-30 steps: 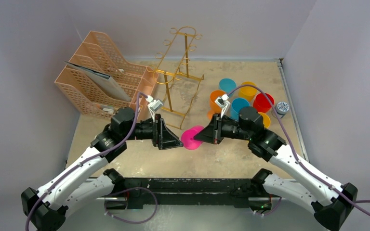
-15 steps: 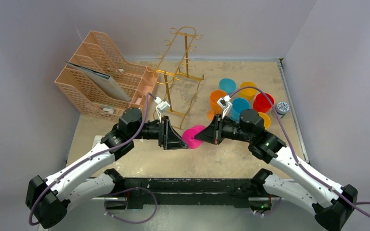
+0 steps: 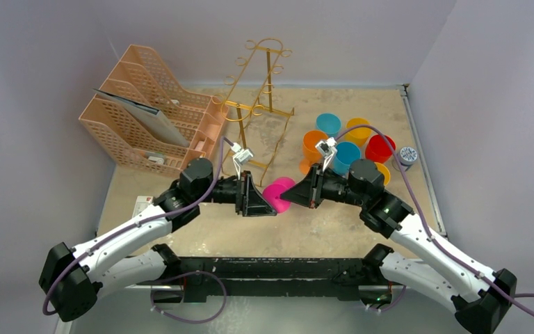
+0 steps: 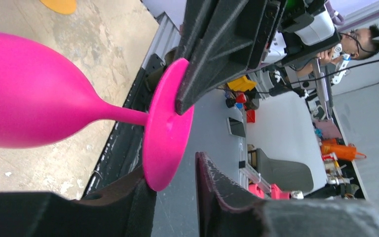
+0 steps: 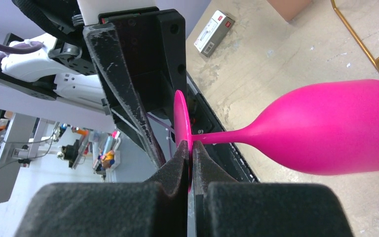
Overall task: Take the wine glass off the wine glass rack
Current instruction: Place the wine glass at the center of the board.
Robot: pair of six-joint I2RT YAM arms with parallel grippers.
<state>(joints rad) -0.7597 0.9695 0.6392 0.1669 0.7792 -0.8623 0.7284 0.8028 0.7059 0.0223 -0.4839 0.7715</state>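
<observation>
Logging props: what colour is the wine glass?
Solid hot pink wine glass, clearest in the right wrist view.

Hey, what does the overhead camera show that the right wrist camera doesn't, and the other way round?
Only the overhead view shows the curled hooks of the tall gold wire wine glass rack, none holding a glass, and the cluster of coloured cups. Only the right wrist view shows the right gripper pinched shut on the flat foot of the matte pink wine glass. Both show that glass held sideways, with the left gripper at its foot end.
</observation>
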